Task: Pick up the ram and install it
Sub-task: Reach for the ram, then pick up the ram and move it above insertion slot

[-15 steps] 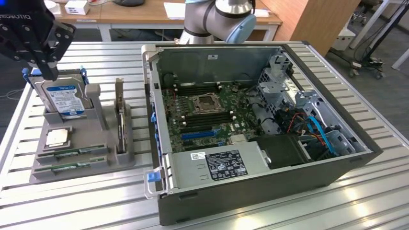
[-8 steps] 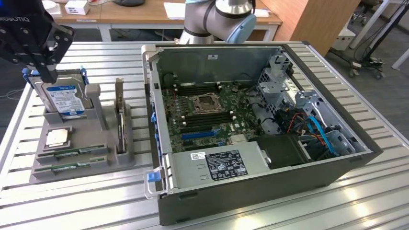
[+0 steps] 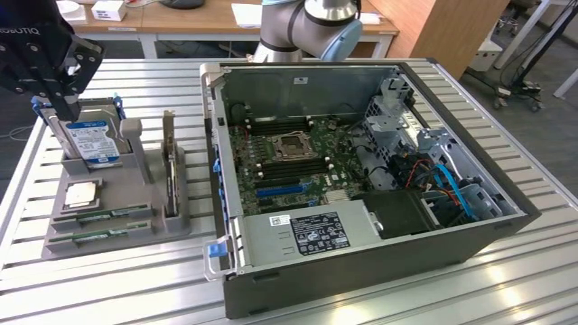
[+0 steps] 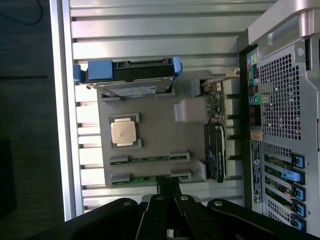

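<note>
Overhead, the jaws hang pressed together, holding nothing, well clear of the two ram sticks standing side by side in the gray holder on the desk.

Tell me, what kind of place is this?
Probably a robotics lab or workshop: an open desktop computer case sits on a slatted metal table, a grey fixture holds a hard drive and ram sticks, and office desks stand behind.

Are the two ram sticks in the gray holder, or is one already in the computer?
Both in the holder: the two ram sticks stand on edge in its slots, outside the computer case.
</note>
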Action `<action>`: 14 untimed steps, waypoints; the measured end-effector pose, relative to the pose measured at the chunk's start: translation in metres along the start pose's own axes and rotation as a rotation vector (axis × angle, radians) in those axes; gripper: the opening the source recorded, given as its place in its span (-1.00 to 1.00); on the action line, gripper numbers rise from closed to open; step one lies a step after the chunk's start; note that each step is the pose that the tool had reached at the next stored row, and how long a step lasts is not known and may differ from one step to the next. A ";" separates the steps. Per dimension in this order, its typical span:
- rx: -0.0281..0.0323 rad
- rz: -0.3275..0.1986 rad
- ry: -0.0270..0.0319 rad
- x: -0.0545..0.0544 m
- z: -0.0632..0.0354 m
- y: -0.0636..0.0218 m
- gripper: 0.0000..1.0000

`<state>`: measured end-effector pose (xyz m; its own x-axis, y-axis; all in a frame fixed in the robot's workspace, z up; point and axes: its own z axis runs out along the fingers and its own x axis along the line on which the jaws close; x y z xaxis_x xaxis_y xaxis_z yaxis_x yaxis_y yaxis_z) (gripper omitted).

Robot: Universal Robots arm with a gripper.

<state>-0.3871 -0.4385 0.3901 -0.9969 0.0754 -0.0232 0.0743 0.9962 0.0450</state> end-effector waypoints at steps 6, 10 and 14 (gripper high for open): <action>-0.0001 0.000 -0.0001 0.000 0.0001 -0.0001 -0.80; -0.0001 0.000 -0.0001 0.000 0.0001 -0.0001 -0.80; -0.0001 -0.004 0.0002 0.000 0.0000 -0.0001 -0.80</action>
<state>-0.3871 -0.4386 0.3901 -0.9972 0.0716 -0.0232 0.0705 0.9965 0.0450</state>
